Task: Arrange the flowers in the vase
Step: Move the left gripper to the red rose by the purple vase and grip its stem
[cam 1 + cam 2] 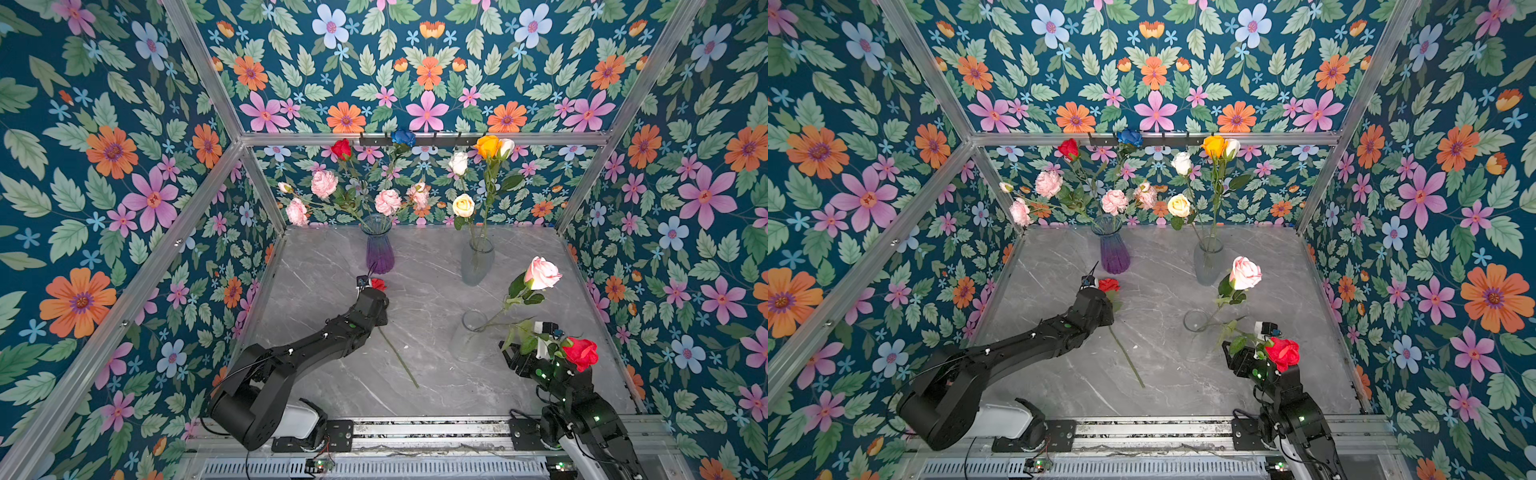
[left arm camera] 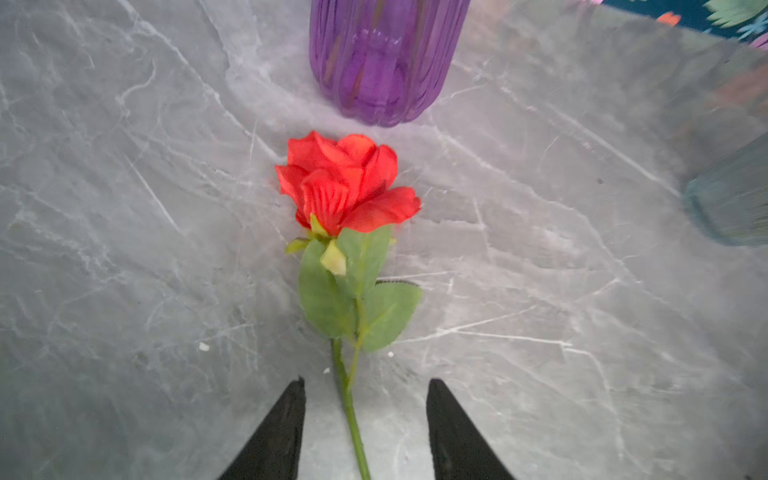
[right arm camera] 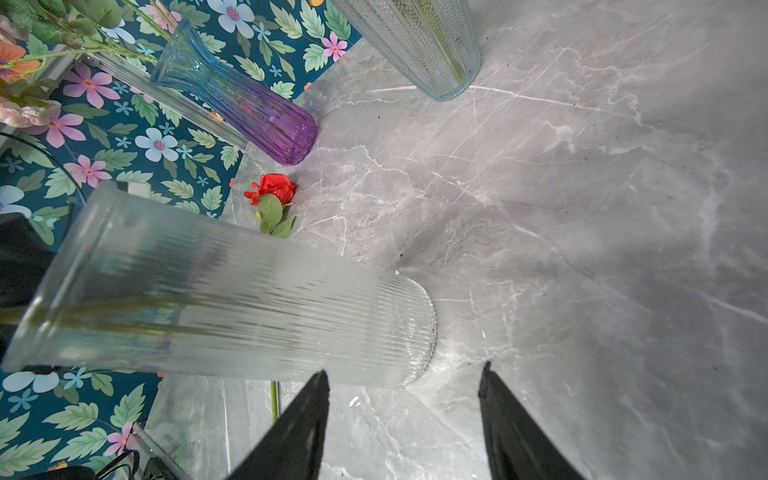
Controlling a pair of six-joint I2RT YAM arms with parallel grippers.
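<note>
The left gripper (image 2: 365, 384) is open, jaws either side of the stem of a red rose (image 2: 345, 183) lying flat on the marble table (image 2: 561, 270) near the purple vase (image 2: 382, 62), while the right gripper (image 3: 405, 370) hangs open and empty beside the ribbed clear vase (image 3: 249, 307)

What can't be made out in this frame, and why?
1. Left gripper: tips hidden under its own wrist, both top views.
2. Lying red rose: stem end cut off by the left wrist view's edge.
3. Right gripper: partly screened by leaves and the second red rose, both top views.
4. Stems inside the ribbed clear vase: smeared by the glass, right wrist view.
</note>
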